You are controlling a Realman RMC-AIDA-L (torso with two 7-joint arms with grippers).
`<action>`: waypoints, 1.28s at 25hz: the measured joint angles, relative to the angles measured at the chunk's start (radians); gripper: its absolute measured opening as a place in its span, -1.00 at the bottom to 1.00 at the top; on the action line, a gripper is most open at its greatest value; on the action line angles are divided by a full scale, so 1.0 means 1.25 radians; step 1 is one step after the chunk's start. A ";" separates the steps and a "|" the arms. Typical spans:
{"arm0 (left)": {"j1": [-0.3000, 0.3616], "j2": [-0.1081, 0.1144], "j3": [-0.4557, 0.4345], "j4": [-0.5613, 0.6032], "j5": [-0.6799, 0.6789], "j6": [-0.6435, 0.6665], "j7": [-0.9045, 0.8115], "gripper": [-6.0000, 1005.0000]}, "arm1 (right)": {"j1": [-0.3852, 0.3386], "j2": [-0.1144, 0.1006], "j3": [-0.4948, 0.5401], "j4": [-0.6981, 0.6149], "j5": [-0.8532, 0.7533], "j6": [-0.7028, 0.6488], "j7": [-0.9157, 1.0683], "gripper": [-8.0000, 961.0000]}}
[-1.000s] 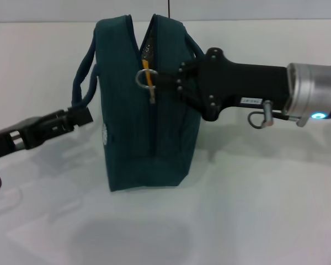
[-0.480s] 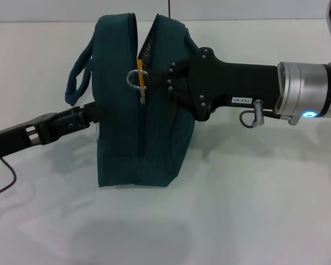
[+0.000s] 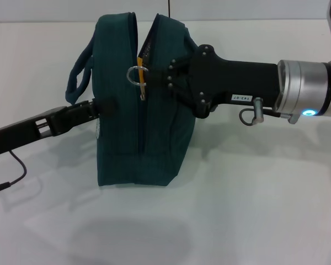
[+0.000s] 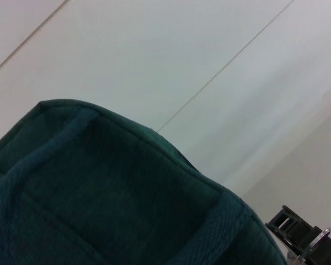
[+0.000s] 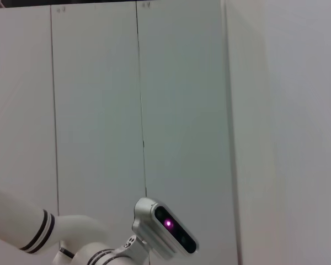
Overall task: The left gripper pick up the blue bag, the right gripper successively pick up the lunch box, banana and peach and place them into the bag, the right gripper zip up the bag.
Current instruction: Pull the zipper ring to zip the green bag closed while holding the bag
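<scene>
**Zipping the bag shut: right gripper at the pull**

The task looks to be in its last step. The blue bag (image 3: pixel 138 105) stands upright near the middle of the table (image 3: pixel 254 210), towards its far edge, and no lunch box, banana or peach lies anywhere on the surface, so they are presumably inside. The zip is closed up the near side of the bag, but the top seam gapes in a narrow V.

The right gripper (image 3: pixel 154 80) reaches in level from the right edge of the table, its fingers pinched narrow on the zipper pull (image 3: pixel 137 77), a metal ring with a yellow tab, near the upper part of the bag. The left gripper (image 3: pixel 96 107) comes in low from the left edge and presses against the bag's left face, just under the handle (image 3: pixel 80 77); I cannot tell whether its fingers are parted or closed, nor whether they hold any fabric.

The next move, as I judge it, is to draw the pull up and over the top along the seam, towards the far edge, with the left arm bracing the bag against tipping.

The near half of the table offers open room. The far edge lies close behind the bag, so travel that way is tight.
</scene>
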 joint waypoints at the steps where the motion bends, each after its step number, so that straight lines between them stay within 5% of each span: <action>1: -0.002 -0.001 0.000 0.000 -0.001 0.000 -0.001 0.49 | 0.000 0.000 0.000 0.000 0.001 0.000 0.000 -0.98; 24: -0.002 -0.015 0.005 0.000 -0.020 0.021 0.015 -0.72 | -0.020 0.000 0.003 0.005 0.042 -0.023 0.005 -0.98; 32: -0.002 -0.019 0.010 0.000 -0.016 0.023 0.021 -0.87 | -0.030 -0.002 0.004 0.006 0.063 -0.031 0.047 -0.98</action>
